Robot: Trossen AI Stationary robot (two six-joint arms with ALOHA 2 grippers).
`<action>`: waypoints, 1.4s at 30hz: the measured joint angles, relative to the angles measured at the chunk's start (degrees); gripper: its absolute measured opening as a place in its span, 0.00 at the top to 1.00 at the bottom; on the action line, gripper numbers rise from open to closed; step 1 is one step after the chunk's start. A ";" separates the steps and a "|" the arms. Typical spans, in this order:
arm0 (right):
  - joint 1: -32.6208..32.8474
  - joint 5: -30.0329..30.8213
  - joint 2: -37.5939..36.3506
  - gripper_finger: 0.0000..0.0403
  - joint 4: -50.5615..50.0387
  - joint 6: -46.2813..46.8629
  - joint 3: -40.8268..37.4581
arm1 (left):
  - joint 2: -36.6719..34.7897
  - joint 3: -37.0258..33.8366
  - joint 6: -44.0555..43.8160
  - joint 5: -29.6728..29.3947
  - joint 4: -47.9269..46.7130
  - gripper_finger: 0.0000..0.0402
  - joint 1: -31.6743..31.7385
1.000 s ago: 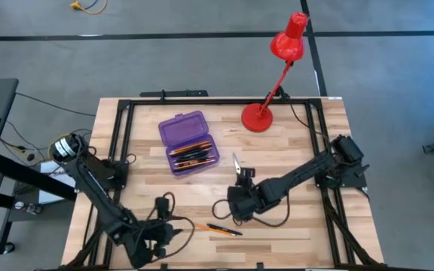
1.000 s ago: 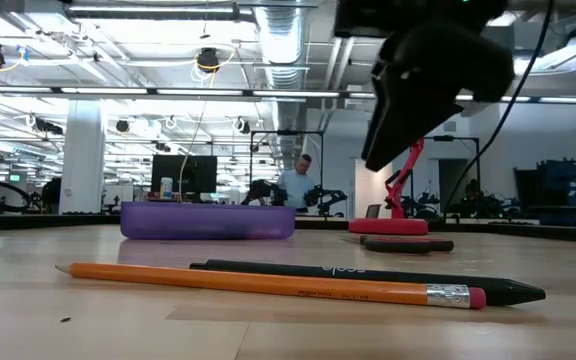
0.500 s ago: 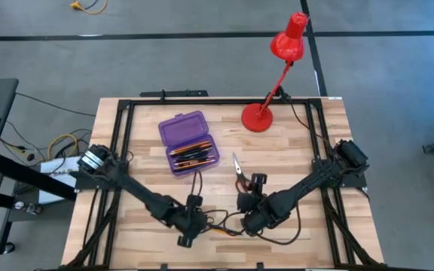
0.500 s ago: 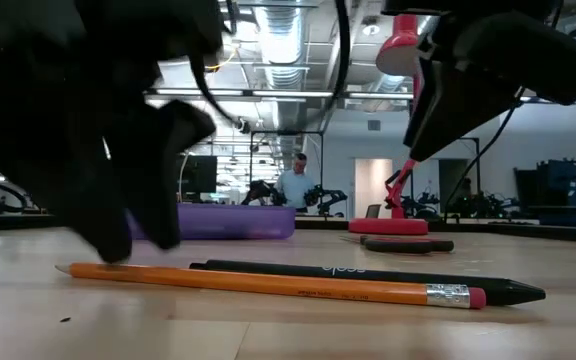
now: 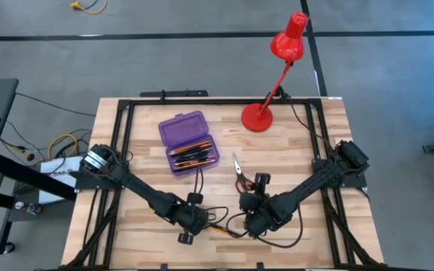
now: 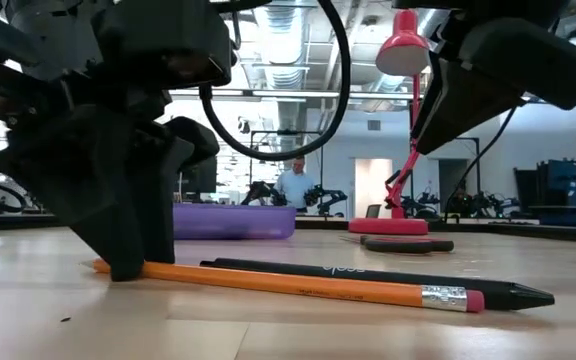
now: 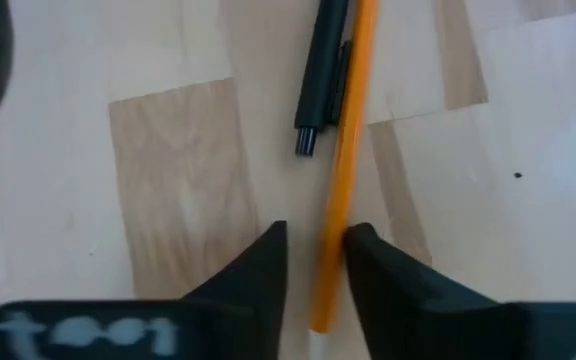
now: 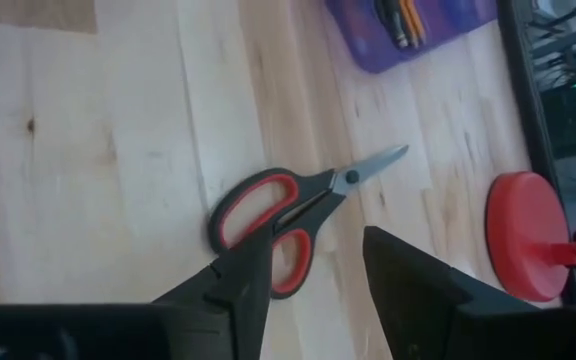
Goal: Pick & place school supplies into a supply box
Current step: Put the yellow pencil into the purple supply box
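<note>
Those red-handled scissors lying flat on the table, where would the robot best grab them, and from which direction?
Probably from straight above. The scissors lie flat and closed on the wooden table, so only their top is reachable. The narrow neck where the red handle loops meet the blades looks the best spot: slim enough for the right gripper's open fingers to straddle it, and near the middle, so it should tip less.

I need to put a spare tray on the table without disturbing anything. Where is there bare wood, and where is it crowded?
Bare wood lies at the table's right side between the lamp base and the right arm, and left of the supply box. The near middle is crowded: left gripper at the pencil and pen, right gripper near the scissors.
</note>
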 joint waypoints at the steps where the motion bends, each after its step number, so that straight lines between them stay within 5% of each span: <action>1: -0.09 0.20 0.00 0.62 -0.04 -0.01 0.00 | -0.01 0.05 -0.49 0.02 -0.76 0.81 -0.06; 7: -1.41 0.27 0.00 0.64 -0.73 -0.01 0.00 | -0.29 0.17 -1.85 -0.19 -5.56 0.97 -1.04; 21: -2.00 0.24 0.00 0.66 -1.10 -1.00 0.00 | -4.01 -0.54 -10.02 -4.15 -20.28 0.96 -4.09; 42: -4.23 0.10 0.00 0.67 1.68 -5.16 0.00 | -6.12 0.01 -4.68 -11.18 -10.17 0.62 -1.11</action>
